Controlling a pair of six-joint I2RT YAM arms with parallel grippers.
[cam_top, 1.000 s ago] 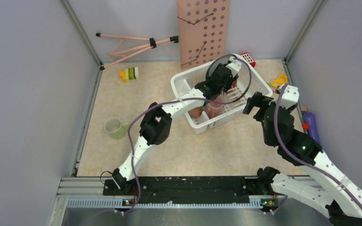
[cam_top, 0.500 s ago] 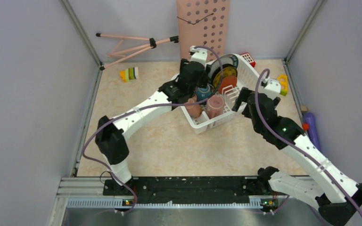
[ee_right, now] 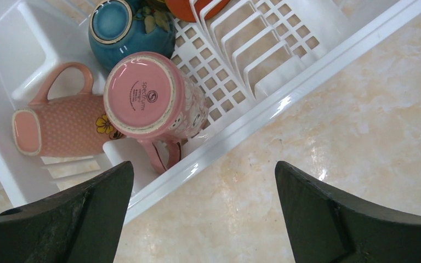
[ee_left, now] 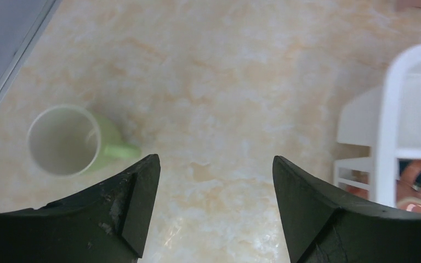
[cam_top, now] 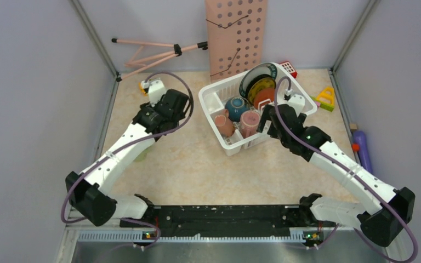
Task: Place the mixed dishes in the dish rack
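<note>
The white dish rack (cam_top: 297,98) holds a dark-rimmed white plate (cam_top: 256,75), a yellowish plate (cam_top: 262,86), a red plate (cam_top: 265,97), a teal bowl (cam_top: 235,106) and two pinkish cups (cam_top: 223,125) (cam_top: 249,123). One cup (ee_right: 148,98) stands upside down; the other (ee_right: 60,126) lies on its side. A light green mug (ee_left: 66,139) stands upright on the table, left of the rack. Up and to its right, my left gripper (ee_left: 214,175) (cam_top: 167,118) hangs open and empty. My right gripper (ee_right: 205,181) (cam_top: 266,123) is open and empty over the rack's near rim (ee_right: 263,115).
A pink perforated board (cam_top: 235,33) and a pink tripod (cam_top: 153,52) lean at the back wall. A yellow toy (cam_top: 326,98), a red-and-white toy (cam_top: 288,68) and a purple object (cam_top: 360,148) lie right of the rack. Grey walls close in both sides.
My left gripper has come out of the rack and swung left over the table toward the mug, its jaws widening. My right gripper has shifted left to the rack's near side.
</note>
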